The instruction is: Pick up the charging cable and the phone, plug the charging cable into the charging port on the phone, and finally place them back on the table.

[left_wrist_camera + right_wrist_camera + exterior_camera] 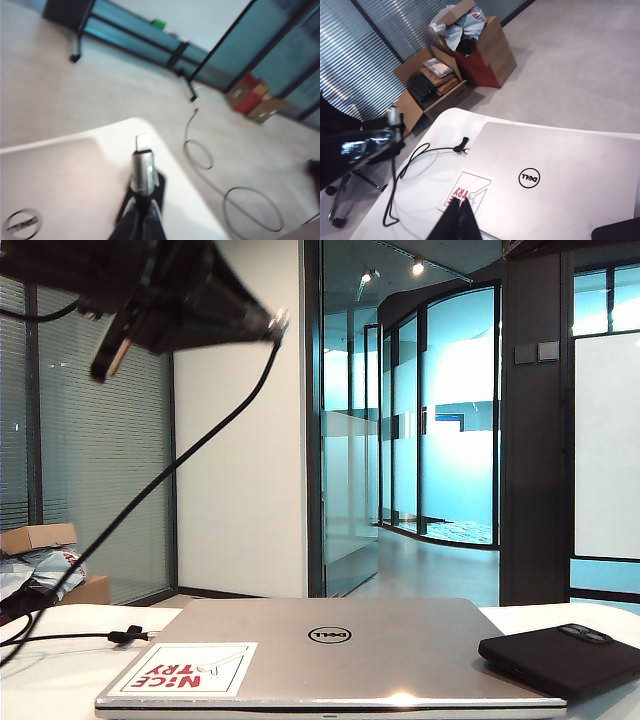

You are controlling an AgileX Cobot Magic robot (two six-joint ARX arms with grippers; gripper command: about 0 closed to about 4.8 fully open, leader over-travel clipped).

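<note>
My left gripper (258,328) hangs high at the upper left, shut on the charging cable's silver plug (143,167), whose tip sticks out beyond the fingers. From it the black charging cable (170,468) drops to the white table (55,680), where it lies in loops (415,159) with its tie band (128,635). The black phone (560,658) lies flat at the right, partly on the laptop, and its corner (620,232) also shows in the right wrist view. Its charging port cannot be made out. My right gripper (461,220) is shut and empty, held high off to the right.
A closed silver Dell laptop (330,655) with a red-and-white sticker (185,668) fills the table's middle. Open cardboard boxes (455,65) and a chair base (340,200) stand on the floor beyond the table's left end. A grey cord (250,210) lies looped on the floor.
</note>
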